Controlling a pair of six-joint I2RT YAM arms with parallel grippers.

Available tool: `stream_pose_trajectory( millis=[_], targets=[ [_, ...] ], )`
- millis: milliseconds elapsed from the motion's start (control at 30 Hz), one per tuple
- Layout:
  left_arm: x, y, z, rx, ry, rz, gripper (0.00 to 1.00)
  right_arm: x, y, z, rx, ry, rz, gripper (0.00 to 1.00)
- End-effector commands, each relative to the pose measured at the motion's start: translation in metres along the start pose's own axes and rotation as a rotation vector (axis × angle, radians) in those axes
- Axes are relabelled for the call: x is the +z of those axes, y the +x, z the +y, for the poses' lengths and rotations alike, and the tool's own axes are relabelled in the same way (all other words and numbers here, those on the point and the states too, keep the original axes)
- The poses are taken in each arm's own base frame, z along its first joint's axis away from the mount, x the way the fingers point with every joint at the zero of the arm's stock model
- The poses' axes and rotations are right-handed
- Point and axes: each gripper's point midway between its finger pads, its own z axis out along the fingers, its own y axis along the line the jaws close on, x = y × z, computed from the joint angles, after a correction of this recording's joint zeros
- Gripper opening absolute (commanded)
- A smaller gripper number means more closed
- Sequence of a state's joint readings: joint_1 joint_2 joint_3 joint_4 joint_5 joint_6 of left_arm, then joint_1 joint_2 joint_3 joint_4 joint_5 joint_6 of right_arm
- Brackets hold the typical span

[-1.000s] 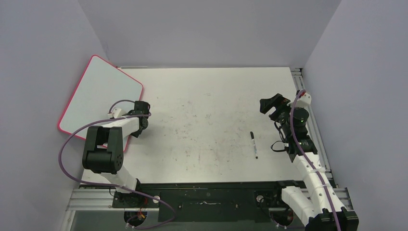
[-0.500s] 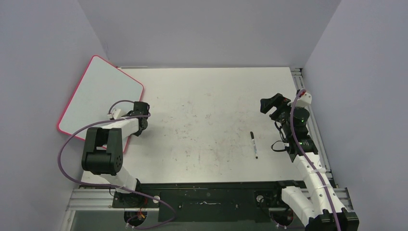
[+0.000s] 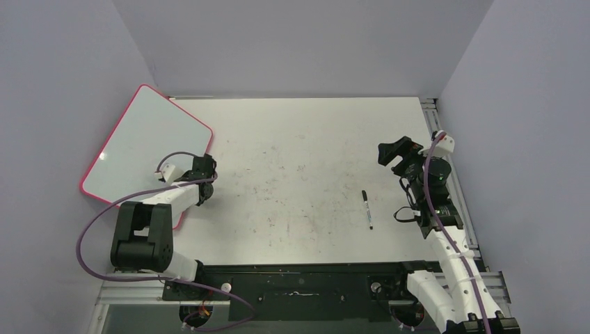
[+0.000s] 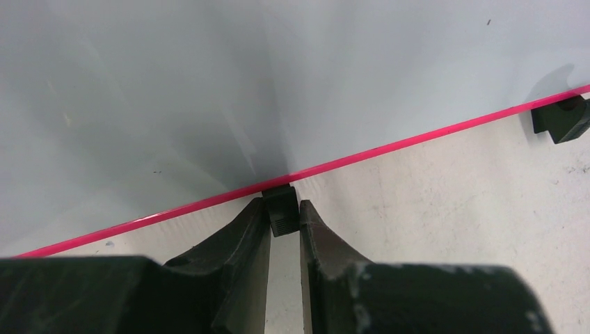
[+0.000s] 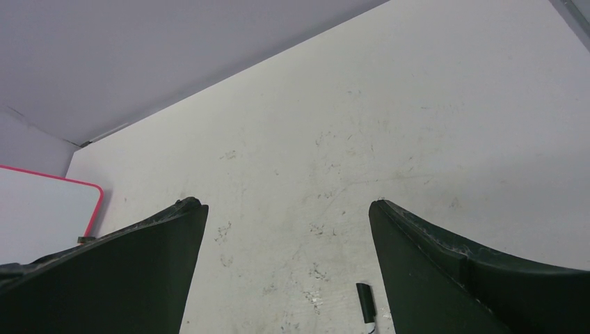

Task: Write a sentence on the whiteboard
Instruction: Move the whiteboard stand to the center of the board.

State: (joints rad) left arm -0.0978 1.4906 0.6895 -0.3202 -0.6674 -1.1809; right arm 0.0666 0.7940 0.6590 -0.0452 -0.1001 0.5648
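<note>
Tightly, the left gripper (image 4: 283,209) pinches a small black foot (image 4: 281,221) on the pink rim of the whiteboard (image 3: 142,149), which sits blank at the far-left corner of the table (image 3: 299,139). Well apart, the right gripper (image 3: 391,154) hangs wide open and empty near the marker (image 3: 366,209) lying on the tabletop. Such a slim hold could slip, letting the board twist or drop if dragged.
</note>
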Motion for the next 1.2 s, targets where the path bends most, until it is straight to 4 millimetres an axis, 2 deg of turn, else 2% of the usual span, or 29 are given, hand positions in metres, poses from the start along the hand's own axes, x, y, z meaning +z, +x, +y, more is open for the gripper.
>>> stream_pose_trajectory(
  millis=[0, 400, 600, 767, 1167],
  targets=[
    [-0.012, -0.004, -0.001, 0.019, 0.042, -0.012, 0.00, -0.009, -0.028, 0.012, -0.004, -0.025, -0.073, 0.90],
    [-0.029, 0.017, 0.007, 0.051, 0.112, -0.001, 0.00, -0.024, -0.027, 0.015, -0.005, -0.043, -0.077, 0.90],
    [-0.037, 0.036, 0.014, 0.083, 0.134, 0.004, 0.00, -0.028, -0.022, 0.015, 0.000, -0.054, -0.071, 0.90],
    [-0.047, 0.045, 0.012, 0.127, 0.183, -0.018, 0.00, -0.031, -0.021, 0.016, -0.006, -0.058, -0.062, 0.90],
    [-0.054, 0.074, 0.013, 0.240, 0.340, 0.029, 0.00, -0.038, -0.015, 0.016, 0.012, -0.064, -0.048, 0.90]
  ],
)
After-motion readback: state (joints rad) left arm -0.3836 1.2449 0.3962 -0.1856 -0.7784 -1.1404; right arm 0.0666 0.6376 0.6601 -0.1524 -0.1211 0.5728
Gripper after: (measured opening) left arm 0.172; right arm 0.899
